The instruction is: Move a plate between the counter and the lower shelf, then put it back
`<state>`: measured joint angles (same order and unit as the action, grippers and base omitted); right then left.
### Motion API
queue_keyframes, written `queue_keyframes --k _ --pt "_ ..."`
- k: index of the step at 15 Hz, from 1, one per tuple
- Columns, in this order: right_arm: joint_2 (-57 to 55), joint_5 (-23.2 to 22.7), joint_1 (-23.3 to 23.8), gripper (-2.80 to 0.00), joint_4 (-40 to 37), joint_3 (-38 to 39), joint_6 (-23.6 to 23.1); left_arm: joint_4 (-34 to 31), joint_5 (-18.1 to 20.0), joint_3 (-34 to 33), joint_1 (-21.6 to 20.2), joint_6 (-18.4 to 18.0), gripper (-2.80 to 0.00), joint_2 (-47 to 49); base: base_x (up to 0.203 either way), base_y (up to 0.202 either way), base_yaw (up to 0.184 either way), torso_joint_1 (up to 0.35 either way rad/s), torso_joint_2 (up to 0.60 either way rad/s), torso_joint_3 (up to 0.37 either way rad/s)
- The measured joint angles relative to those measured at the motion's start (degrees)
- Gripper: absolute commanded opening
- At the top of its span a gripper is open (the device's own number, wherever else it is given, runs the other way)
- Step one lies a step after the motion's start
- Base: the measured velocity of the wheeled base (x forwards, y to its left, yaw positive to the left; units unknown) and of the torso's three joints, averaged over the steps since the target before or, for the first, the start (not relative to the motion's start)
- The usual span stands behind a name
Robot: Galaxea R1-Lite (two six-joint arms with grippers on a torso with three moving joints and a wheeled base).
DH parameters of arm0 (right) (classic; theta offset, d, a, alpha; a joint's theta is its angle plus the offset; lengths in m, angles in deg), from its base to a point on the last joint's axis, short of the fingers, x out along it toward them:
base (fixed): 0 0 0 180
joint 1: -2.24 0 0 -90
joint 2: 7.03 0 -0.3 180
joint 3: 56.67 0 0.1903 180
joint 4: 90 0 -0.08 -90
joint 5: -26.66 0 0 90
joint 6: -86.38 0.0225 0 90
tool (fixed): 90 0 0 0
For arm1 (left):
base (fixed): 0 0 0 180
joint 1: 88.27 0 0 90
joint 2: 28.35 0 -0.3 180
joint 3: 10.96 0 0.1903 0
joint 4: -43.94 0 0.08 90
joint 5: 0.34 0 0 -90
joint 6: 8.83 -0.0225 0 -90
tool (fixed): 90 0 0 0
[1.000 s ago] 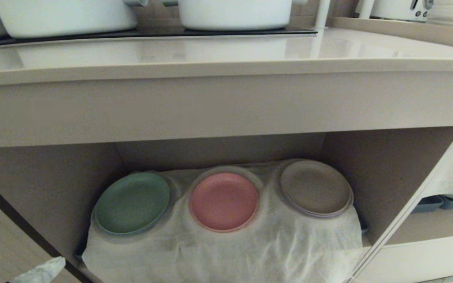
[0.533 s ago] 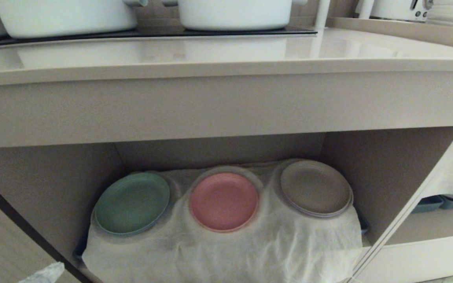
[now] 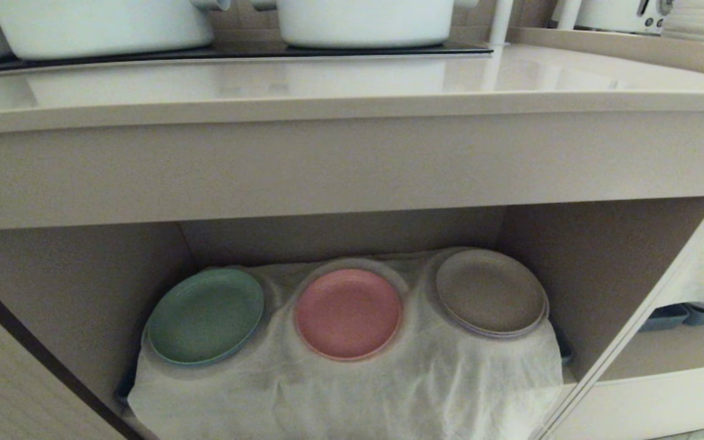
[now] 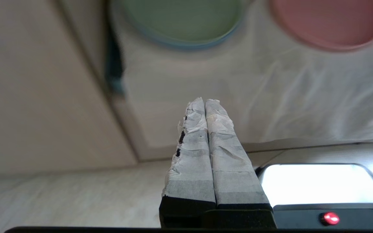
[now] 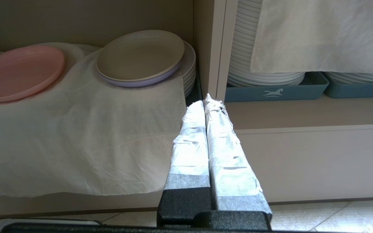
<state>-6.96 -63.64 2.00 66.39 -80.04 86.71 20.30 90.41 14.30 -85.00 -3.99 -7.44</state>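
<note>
head view is showing no arms at all, so the wrist views are doing the work here. nearest in, the left gripper (image 4: pixel 205 101) is sitting low in front of the white cloth (image 3: pixel 352 391), its taped fingers pressed flat together and carrying nothing. the right gripper (image 5: pixel 206 98) is hanging by the divider panel (image 5: pixel 209 48) to the right of the cloth, also pinched closed and empty, looking parked.

going further in, the cloth is draping over the front of the lower shelf (image 3: pixel 596 269) and lying under the three plates as a liner. the pink plate (image 3: pixel 348 313) is lying flat on the cloth in the middle, with the green plate (image 3: pixel 206 316) just beside it on the left and the grey-brown plate (image 3: pixel 490 292) on the right, that one topping a stack of white plates (image 5: pixel 189 69). they're sitting in a row, each reachable from the front.

furthest up and back, the counter (image 3: pixel 352 91) is running above the cloth, carrying white pots (image 3: pixel 364 21) on a black hob (image 3: pixel 230 52). my guess is the plate is back home, or hasn't left yet; can't say which from this.
</note>
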Motion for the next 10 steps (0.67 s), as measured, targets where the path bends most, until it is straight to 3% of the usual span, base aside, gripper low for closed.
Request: queue_keyframes --k 2,10 --pt "0.0 0.0 0.0 -2.8 0.0 0.0 0.0 -2.3 -1.2 0.4 -1.2 0.0 -2.8 -4.6 0.0 0.0 0.0 0.0 0.0 0.0" --pt "0.0 0.0 0.0 -2.8 0.0 0.0 0.0 -1.9 -1.9 -0.2 -3.3 0.0 -2.8 -19.5 0.0 0.0 0.0 0.0 0.0 0.0"
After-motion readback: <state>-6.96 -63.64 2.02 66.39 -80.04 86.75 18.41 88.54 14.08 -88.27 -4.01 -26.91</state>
